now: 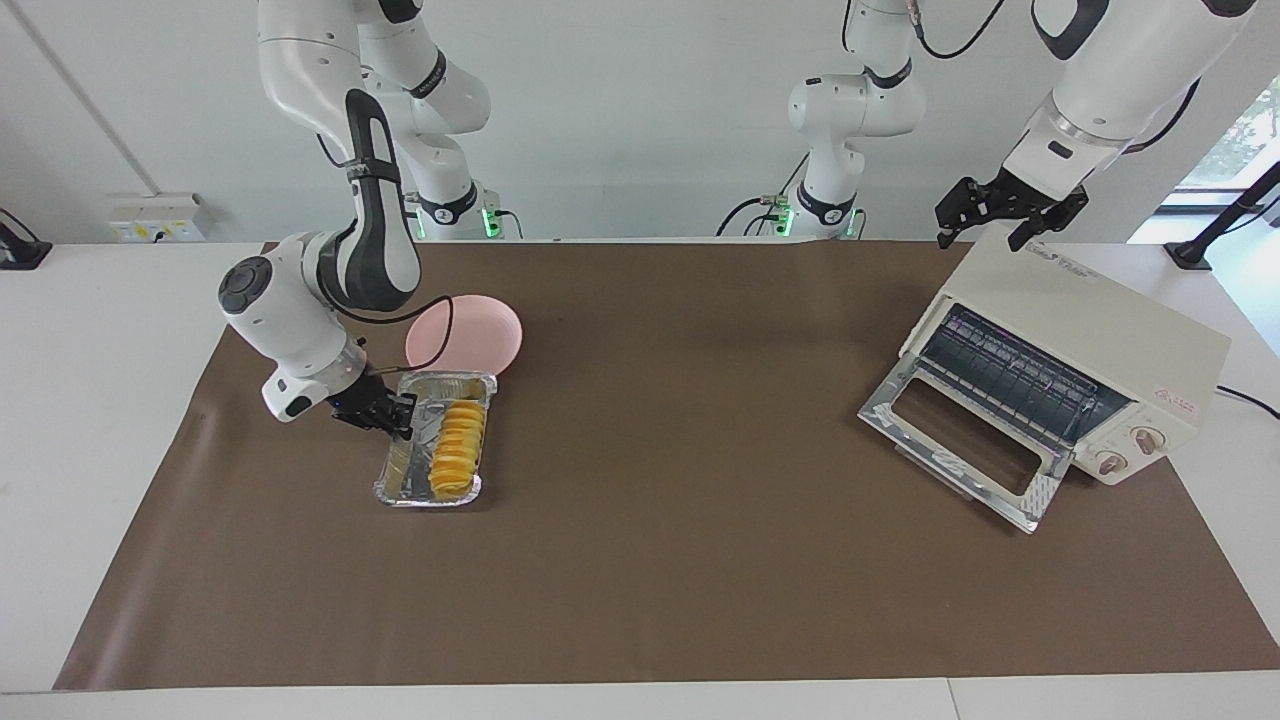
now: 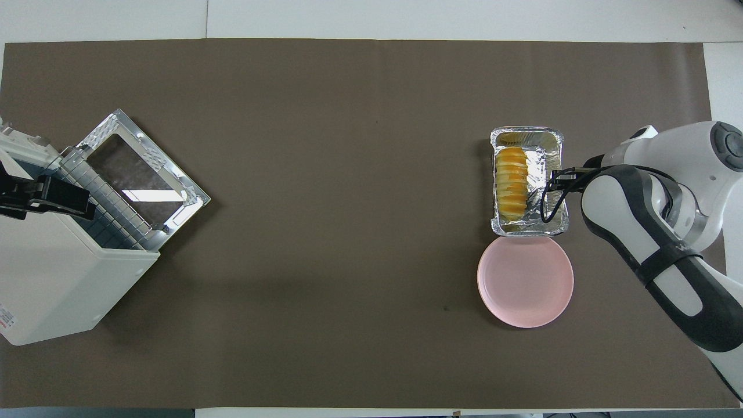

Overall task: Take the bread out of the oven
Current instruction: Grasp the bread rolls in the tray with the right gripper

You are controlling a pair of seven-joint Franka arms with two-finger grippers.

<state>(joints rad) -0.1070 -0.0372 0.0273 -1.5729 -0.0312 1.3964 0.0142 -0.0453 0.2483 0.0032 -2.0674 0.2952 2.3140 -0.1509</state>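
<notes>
I judge the setting-down step is ending: the golden-yellow ridged bread (image 1: 455, 447) lies in the crinkled silver foil tray (image 1: 395, 479) by the round pink plate (image 1: 478, 328), well apart from the cream-white toaster oven (image 1: 1095, 335) with its door dropped open; my right gripper (image 1: 388, 415) is at the tray's rim and I cannot tell if its fingers grip it, so next I must release and lift clear, while my left gripper (image 1: 988, 221) waits spread wide over the oven.

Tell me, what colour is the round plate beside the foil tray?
Pale pink all over, with no pattern. The plate shows best in the overhead view.
</notes>
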